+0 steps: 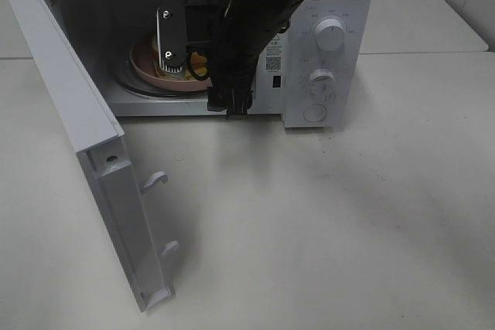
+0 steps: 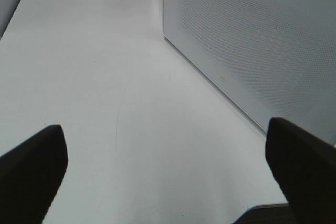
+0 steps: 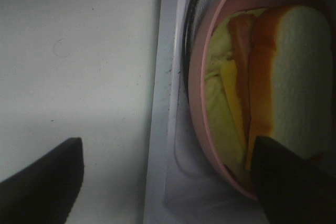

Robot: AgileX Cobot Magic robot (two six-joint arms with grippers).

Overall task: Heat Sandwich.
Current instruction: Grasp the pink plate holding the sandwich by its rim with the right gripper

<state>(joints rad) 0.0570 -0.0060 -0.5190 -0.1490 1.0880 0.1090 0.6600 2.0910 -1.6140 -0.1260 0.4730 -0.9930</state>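
Progress: sandwich sits on its pink plate inside the microwave, on the glass turntable; loading looks done.
Remaining: by my reading, the arm must clear the cavity, the door must shut, and the dials must be set.
Right gripper: jaws wide, holding nothing, at the cavity's front edge, one finger over the plate's rim and the other over the table.
Left gripper: jaws wide, empty, hovering over bare table to the left of the microwave's perforated side wall.
Door: white plastic, swung fully open to the near left, two hooked latches showing.
Sandwich: soft white bread, orange-brown crust, pale yellow-green filling.
Plate: round, smooth, glossy pink, raised rim.
Microwave: boxy white shell, two round dials at right.
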